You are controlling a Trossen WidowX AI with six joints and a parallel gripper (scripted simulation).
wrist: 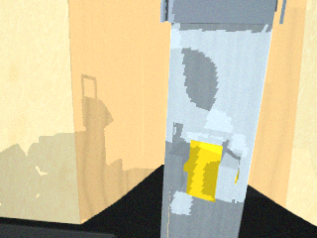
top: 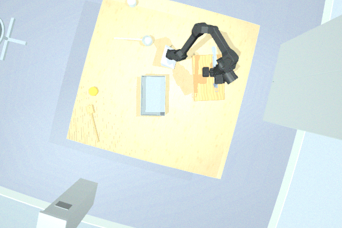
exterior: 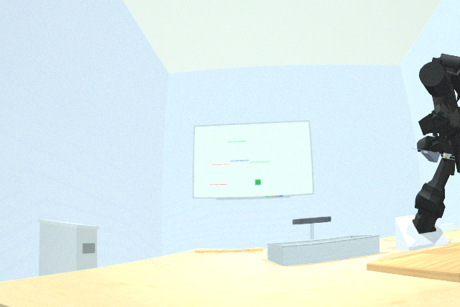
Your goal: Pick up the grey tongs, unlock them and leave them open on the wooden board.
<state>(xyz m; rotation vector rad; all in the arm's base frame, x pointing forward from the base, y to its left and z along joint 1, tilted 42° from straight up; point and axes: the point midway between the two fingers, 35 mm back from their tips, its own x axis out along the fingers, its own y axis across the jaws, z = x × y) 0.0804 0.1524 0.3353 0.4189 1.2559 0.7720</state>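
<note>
The grey tongs (top: 214, 54) (exterior: 429, 154) (wrist: 218, 89) are held roughly level, high above the wooden board (top: 207, 93) (exterior: 415, 267) (wrist: 124, 109). In the wrist view they are one wide grey strip with a yellow patch, and their arms look close together. Their long end points to the back of the board in the top view. My gripper (wrist: 190, 176) is shut on the tongs near the yellow patch. The arm hides part of the tongs from above, and the frame edge cuts them off in the exterior view. The lock's state cannot be seen.
The roasting tin (top: 141, 95) (exterior: 323, 253) stands left of the board. A white block (top: 164, 61) (exterior: 402, 234) is by the arm's base. A pan with a handle (top: 147, 40), a white cup (top: 132, 1), a yellow disc (top: 93, 91) and a wooden utensil (top: 94, 123) are farther left.
</note>
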